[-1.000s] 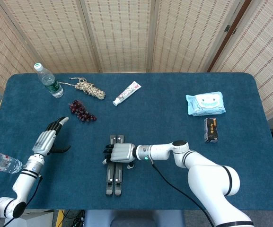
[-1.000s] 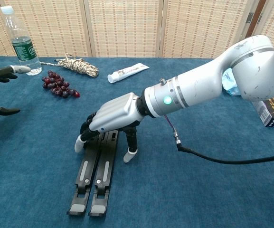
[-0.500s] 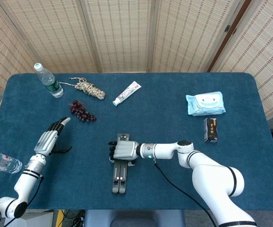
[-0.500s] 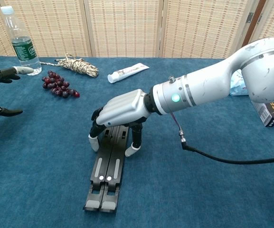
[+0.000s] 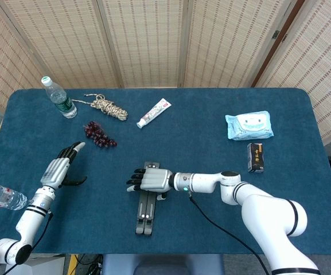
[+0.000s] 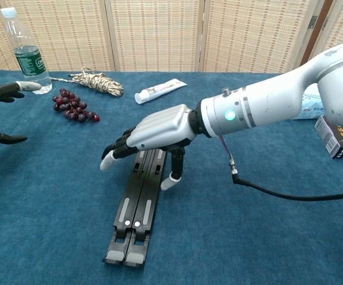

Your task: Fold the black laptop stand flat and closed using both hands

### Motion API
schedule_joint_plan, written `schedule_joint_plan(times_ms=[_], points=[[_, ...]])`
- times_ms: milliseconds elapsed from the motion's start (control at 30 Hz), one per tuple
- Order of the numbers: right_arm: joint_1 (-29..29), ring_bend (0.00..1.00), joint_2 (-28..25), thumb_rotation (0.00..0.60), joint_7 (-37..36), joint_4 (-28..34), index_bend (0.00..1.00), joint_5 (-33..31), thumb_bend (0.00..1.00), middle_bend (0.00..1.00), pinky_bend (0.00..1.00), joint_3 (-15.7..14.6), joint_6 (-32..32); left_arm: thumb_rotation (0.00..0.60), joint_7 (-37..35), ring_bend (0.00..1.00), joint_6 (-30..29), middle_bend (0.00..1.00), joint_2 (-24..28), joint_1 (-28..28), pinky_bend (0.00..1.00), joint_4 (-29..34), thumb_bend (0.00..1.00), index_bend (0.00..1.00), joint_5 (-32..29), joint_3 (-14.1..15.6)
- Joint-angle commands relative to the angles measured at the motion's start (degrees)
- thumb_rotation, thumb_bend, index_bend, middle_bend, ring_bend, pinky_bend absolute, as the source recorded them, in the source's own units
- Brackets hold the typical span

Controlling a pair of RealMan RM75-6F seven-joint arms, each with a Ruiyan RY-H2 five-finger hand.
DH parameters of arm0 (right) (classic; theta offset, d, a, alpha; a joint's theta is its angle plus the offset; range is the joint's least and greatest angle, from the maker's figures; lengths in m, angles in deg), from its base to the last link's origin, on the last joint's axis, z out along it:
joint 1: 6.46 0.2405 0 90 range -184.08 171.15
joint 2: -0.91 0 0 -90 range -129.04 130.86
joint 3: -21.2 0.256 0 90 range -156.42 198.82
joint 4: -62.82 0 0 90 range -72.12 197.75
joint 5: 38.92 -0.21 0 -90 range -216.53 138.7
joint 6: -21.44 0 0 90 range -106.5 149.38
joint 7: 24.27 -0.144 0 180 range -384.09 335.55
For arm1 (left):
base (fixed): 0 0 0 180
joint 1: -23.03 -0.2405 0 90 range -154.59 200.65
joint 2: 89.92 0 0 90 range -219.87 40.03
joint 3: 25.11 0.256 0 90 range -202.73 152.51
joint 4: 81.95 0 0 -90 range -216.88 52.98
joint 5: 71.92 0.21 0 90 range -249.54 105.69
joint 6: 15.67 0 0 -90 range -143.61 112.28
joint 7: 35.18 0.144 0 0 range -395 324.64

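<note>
The black laptop stand (image 5: pixel 145 215) lies flat on the blue table near the front edge, its two bars side by side and touching (image 6: pixel 137 219). My right hand (image 5: pixel 152 180) hovers over the stand's far end with fingers spread and stretched toward the left (image 6: pixel 156 133). It holds nothing; only the thumb points down beside the stand's right edge. My left hand (image 5: pixel 62 167) is well to the left of the stand, fingers apart and empty, and the chest view catches it only at the left border (image 6: pixel 2 90).
A water bottle (image 5: pixel 58 98), rope bundle (image 5: pixel 109 106), grapes (image 5: pixel 98 134) and toothpaste tube (image 5: pixel 154 113) lie at the back left. A wipes pack (image 5: pixel 249 125) and small black box (image 5: pixel 256 157) sit on the right. A second bottle (image 5: pixel 2 197) lies at the left edge.
The stand's two bars have come together and shifted slightly right. My right hand has lifted off the stand and spread its fingers. The left hand has barely moved.
</note>
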Motion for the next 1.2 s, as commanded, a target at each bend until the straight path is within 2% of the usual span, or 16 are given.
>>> schedule_joint_plan(times_ms=[33, 133, 367, 600, 800, 1200], points=[[-3.35, 0.00, -5.78, 0.600, 5.45, 6.89, 0.00, -3.73, 0.16, 0.00, 0.00, 1.74, -0.36, 0.600, 0.15, 0.00, -0.07, 0.00, 0.75, -0.14, 0.00, 0.50, 0.23, 0.00, 0.25, 0.19], [-6.93, 0.00, -11.23, 0.600, 11.19, 13.23, 0.00, -7.63, 0.16, 0.00, 0.00, 2.87, -0.68, 0.600, 0.58, 0.00, -0.51, 0.00, 1.72, -0.47, 0.00, 1.23, 0.23, 0.00, 0.33, 0.30], [-18.80, 0.00, -23.27, 0.600, 29.73, 28.49, 0.00, -20.88, 0.16, 0.00, 0.00, 5.36, -4.20, 0.600, 3.86, 0.00, -2.70, 0.00, 4.02, -1.99, 0.00, 3.58, 0.23, 0.00, 0.08, 0.80], [-31.60, 0.00, -31.98, 0.600, 43.05, 40.32, 0.00, -32.67, 0.11, 0.00, 0.00, 6.65, -14.14, 0.600, 12.46, 0.00, -8.50, 0.00, 5.85, -5.32, 0.00, 6.82, 0.23, 0.00, -0.83, 1.62], [-41.19, 0.00, -35.80, 0.600, 46.52, 46.22, 0.00, -36.07, 0.05, 0.00, 0.00, 6.84, -23.10, 0.600, 19.51, 0.00, -15.44, 0.00, 6.55, -8.95, 0.00, 9.64, 0.23, 0.00, -1.59, 1.76], [-55.24, 0.00, -38.43, 0.600, 51.89, 52.55, 0.00, -34.71, 0.03, 0.00, 0.00, 7.17, -35.90, 0.600, 26.83, 0.00, -26.26, 0.00, 9.11, -16.54, 0.00, 17.36, 0.23, 0.00, -0.36, 3.92]])
